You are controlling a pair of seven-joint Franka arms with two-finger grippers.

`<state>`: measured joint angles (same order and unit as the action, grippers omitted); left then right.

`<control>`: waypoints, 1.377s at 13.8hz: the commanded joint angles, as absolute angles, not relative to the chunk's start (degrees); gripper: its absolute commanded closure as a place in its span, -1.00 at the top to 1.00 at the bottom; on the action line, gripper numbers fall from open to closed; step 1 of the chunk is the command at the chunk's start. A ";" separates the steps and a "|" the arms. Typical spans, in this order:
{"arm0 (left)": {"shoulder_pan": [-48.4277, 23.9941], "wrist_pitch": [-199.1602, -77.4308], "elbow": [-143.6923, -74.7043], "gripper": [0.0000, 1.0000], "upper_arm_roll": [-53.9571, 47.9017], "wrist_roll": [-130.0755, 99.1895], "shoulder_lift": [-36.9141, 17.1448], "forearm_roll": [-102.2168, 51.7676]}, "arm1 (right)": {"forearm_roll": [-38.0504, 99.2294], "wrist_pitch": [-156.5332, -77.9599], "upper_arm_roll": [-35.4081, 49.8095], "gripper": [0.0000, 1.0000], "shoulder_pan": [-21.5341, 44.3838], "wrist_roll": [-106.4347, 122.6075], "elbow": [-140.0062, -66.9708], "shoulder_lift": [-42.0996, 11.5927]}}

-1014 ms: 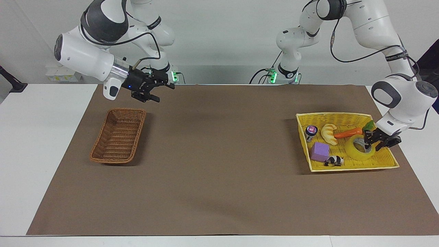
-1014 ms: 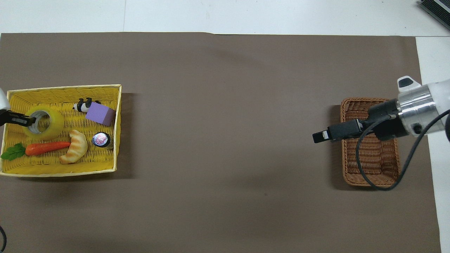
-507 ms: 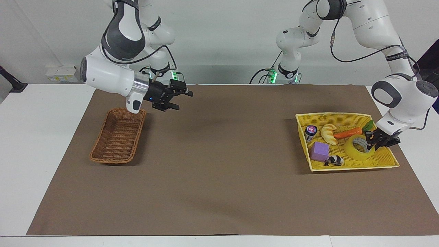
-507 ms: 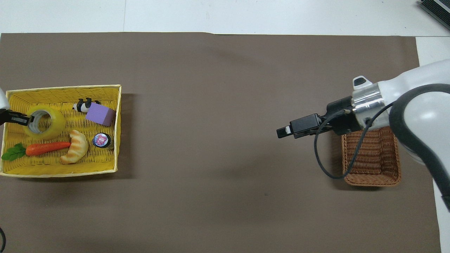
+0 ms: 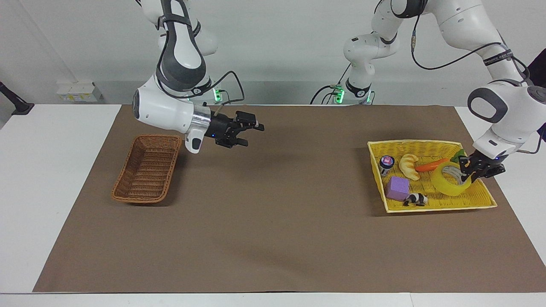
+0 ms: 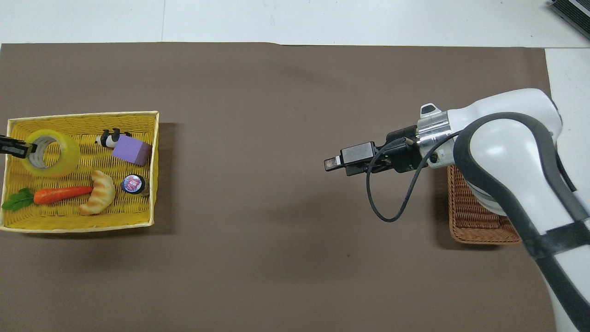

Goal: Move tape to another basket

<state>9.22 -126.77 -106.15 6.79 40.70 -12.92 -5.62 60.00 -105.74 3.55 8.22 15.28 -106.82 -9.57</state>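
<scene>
The yellow tape roll (image 5: 445, 186) is in the yellow basket (image 5: 426, 143), at the left arm's end of the table. It is tilted, with one side raised off the weave. My left gripper (image 5: 468, 169) is shut on the roll's wall, one finger inside the core. In the overhead view the tape (image 6: 64, 157) and the left gripper (image 6: 20, 150) sit at the picture's edge. The dark brown wicker basket (image 5: 147, 168) stands empty at the right arm's end, partly hidden by the arm in the overhead view (image 6: 470, 219). My right gripper (image 5: 248, 133) is open and empty, up over the mat beside the brown basket, toward the table's middle (image 6: 333, 162).
The yellow basket also holds a carrot (image 5: 431, 166), a croissant (image 5: 410, 165), a purple cube (image 5: 398, 188), a small black-and-white toy animal (image 5: 416, 199) and a small jar (image 5: 386, 163). A brown mat (image 5: 273, 221) covers the table between the two baskets.
My right gripper has swung from over the brown basket's edge toward the table's middle. My left gripper has closed on the tape and tipped it up slightly.
</scene>
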 commanded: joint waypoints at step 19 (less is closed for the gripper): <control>-22.67 -130.95 -111.36 -1.00 7.29 -4.48 -9.40 -14.67 | 76.64 -129.72 3.78 1.00 24.87 18.46 -101.35 -24.51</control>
<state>-21.10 -128.90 -109.93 6.20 -3.90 -10.27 -12.32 75.18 -128.73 3.75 24.67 17.03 -103.99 -22.16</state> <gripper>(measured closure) 0.793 0.000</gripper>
